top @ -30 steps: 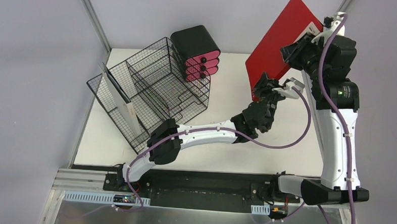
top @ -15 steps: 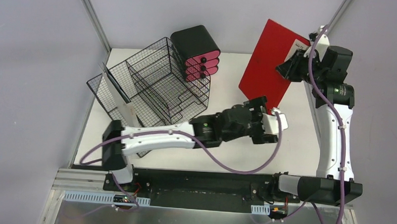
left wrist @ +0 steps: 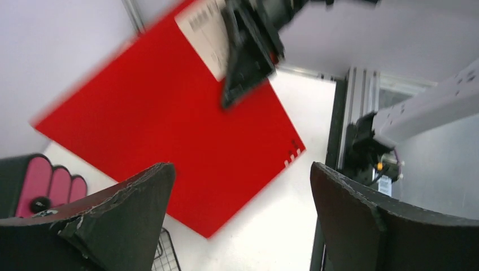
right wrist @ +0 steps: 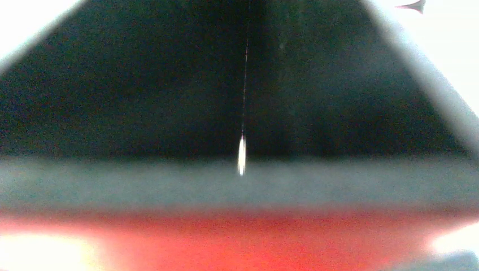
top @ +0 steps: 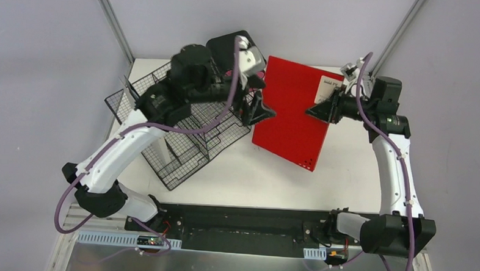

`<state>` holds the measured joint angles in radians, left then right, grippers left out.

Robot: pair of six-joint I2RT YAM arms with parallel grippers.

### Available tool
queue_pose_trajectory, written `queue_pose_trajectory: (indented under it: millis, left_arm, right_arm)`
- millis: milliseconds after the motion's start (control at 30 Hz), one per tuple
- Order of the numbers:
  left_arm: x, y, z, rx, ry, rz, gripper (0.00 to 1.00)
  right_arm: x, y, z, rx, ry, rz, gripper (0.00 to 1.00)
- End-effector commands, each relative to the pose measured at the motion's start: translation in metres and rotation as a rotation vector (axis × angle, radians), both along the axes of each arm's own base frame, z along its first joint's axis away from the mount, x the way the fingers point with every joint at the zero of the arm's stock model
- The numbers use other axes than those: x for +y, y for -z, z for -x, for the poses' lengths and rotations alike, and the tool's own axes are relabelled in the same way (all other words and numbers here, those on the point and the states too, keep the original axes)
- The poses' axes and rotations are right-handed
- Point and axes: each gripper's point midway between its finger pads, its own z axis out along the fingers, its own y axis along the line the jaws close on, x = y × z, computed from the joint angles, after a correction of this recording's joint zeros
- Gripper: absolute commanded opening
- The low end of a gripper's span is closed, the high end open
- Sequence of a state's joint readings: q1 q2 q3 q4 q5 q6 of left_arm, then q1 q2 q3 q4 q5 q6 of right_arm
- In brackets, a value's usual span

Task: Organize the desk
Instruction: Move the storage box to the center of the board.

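White desk [top: 272, 179] lies below right jaws pinching the red notebook [top: 290, 113].

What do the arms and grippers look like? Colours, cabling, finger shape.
Both arms match: left arm and right arm have white links with black joint housings and black bases. A purple cable runs along each. The left gripper and right gripper carry black, wedge-shaped fingers, scuffed at the edges in the left wrist view.
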<state>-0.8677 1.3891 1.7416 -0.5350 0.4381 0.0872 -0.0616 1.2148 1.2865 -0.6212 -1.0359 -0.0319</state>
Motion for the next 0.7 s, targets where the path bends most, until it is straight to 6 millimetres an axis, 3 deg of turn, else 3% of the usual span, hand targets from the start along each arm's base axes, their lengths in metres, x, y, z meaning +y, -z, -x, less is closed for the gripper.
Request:
queue_pose_trajectory:
  millis: [0,167,300,467,567,667]
  left_arm:
    - [0.027,-0.047,0.021,0.039,0.056,0.011,0.95]
    - [0.051,-0.064,-0.011,0.011,-0.112,-0.027,0.97]
    - [0.073,-0.046,-0.037,0.013,-0.296,-0.094,0.97]
    - [0.115,-0.011,-0.043,0.109,-0.531,-0.163,0.79]
    - [0.156,0.001,-0.034,0.138,-0.702,-0.152,0.67]
    - [0.196,0.024,-0.026,0.168,-0.865,-0.172,0.42]
  right_arm:
    - [0.039,-0.029,0.07,-0.194,-0.357,-0.094,0.0]
    - [0.052,-0.024,0.125,-0.237,-0.549,-0.127,0.0]
    - [0.061,-0.027,0.16,-0.273,-0.668,-0.171,0.0]
    - [0.059,-0.01,0.163,-0.287,-0.66,-0.084,0.0]
    - [0.054,0.005,0.156,-0.262,-0.616,0.011,0.0]
    - [0.047,0.02,0.146,-0.216,-0.56,0.093,0.0]
